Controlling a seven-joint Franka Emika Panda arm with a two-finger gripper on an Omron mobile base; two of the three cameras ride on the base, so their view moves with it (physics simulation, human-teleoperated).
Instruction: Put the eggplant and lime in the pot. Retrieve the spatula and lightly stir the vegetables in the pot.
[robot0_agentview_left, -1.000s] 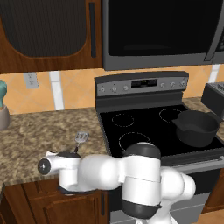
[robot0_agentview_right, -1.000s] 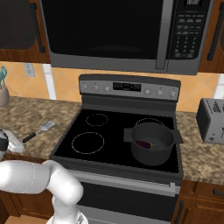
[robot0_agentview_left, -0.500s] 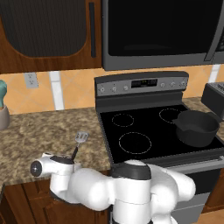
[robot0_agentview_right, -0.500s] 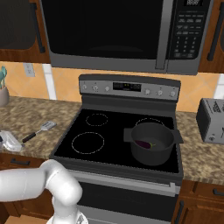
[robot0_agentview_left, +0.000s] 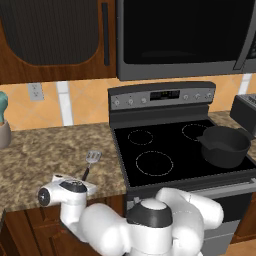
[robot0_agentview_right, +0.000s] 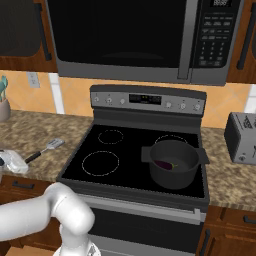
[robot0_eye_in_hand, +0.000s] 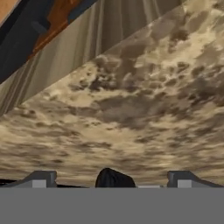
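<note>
Gripper (robot0_eye_in_hand: 111, 179): jaws spread wide, low over speckled brown granite table (robot0_agentview_left: 35, 155), dark spatula handle end between fingertips | silver slotted spatula with black handle (robot0_agentview_left: 90, 162): flat on table | dark round pot (robot0_agentview_right: 174, 162): on stove, purple eggplant (robot0_agentview_right: 165, 163) inside

Glossy white rounded arm (robot0_agentview_left: 150, 225), dark joints

stove (robot0_agentview_right: 131, 159) centre | microwave (robot0_agentview_right: 135, 40) above | toaster (robot0_agentview_right: 241, 137) right
</note>
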